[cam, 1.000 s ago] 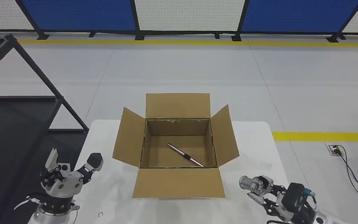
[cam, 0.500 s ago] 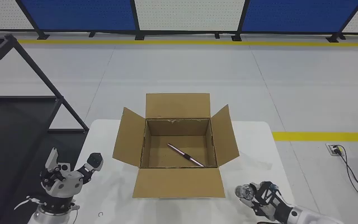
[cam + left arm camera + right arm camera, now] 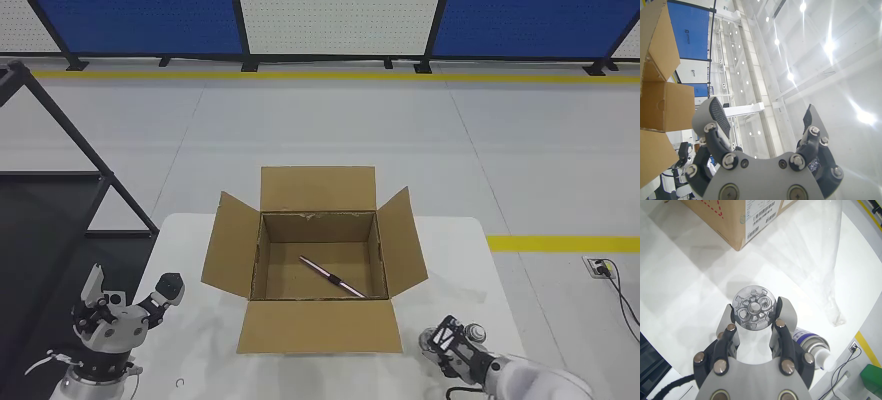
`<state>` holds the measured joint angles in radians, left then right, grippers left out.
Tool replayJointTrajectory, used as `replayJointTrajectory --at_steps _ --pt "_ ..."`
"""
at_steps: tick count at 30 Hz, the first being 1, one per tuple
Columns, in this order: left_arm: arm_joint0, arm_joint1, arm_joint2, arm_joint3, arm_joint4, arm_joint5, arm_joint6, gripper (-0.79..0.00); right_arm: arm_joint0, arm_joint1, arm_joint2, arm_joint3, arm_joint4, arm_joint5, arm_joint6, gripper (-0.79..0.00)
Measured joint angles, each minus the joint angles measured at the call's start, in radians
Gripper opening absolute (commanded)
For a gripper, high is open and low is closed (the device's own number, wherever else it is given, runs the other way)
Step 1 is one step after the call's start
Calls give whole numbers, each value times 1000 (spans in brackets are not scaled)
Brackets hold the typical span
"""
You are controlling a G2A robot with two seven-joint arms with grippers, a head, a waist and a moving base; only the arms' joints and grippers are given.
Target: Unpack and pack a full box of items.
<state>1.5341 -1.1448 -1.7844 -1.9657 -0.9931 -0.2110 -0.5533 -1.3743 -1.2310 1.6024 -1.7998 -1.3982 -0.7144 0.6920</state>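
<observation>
An open cardboard box (image 3: 318,258) stands mid-table with all flaps spread; a slim pen (image 3: 331,276) lies on its floor. My right gripper (image 3: 754,313) is shut on a round grey metal disc (image 3: 753,307) with cut-outs, held just above the white table near the box's corner (image 3: 738,246). In the top view that gripper (image 3: 447,345) is at the front right of the box. My left gripper (image 3: 130,300) sits at the table's front left, open and pointing upward; its fingers (image 3: 720,115) hold nothing, with the box (image 3: 659,106) to one side.
A spray can (image 3: 813,346) with a white cap stands on the table close beside my right gripper. A clear plastic bag (image 3: 831,279) is spread over the table beyond it. The table edge curves near a yellow floor line (image 3: 866,345).
The right arm has swung in toward the box's front right and lowered, carrying the metal disc. The left arm has stayed still.
</observation>
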Motion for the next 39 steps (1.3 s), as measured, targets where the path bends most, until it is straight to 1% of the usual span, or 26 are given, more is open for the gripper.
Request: replayJointTrajectory --at_steps 3,10,11,12,13,15,16,17,19,20,26,29,32,39 --pt "0 0 0 0 0 0 0 0 15 2 -21 14 -8 20 18 -785" --pt "0 0 0 0 0 0 0 0 39 7 -48 40 9 29 40 -785" --pt "0 0 0 0 0 0 0 0 42 8 -51 44 12 31 44 -770" --pt "0 0 0 0 0 0 0 0 46 9 -55 47 16 34 47 -702" --pt "0 0 0 0 0 0 0 0 48 10 -57 49 19 35 49 -526" --pt "0 0 0 0 0 0 0 0 52 12 -60 53 26 38 53 -419" --pt "0 0 0 0 0 0 0 0 53 13 -62 54 31 37 54 -385" --pt "0 0 0 0 0 0 0 0 55 14 -62 55 35 36 56 -200" --pt "0 0 0 0 0 0 0 0 57 16 -63 55 45 33 59 -22" --pt "0 0 0 0 0 0 0 0 58 17 -63 54 49 33 60 0" --pt "0 0 0 0 0 0 0 0 57 24 -65 35 66 42 68 0" --pt "0 0 0 0 0 0 0 0 48 28 -55 4 70 54 62 0" --pt "0 0 0 0 0 0 0 0 17 33 -24 -67 89 66 23 0" --pt "0 0 0 0 0 0 0 0 -84 43 66 -309 121 97 -65 0"
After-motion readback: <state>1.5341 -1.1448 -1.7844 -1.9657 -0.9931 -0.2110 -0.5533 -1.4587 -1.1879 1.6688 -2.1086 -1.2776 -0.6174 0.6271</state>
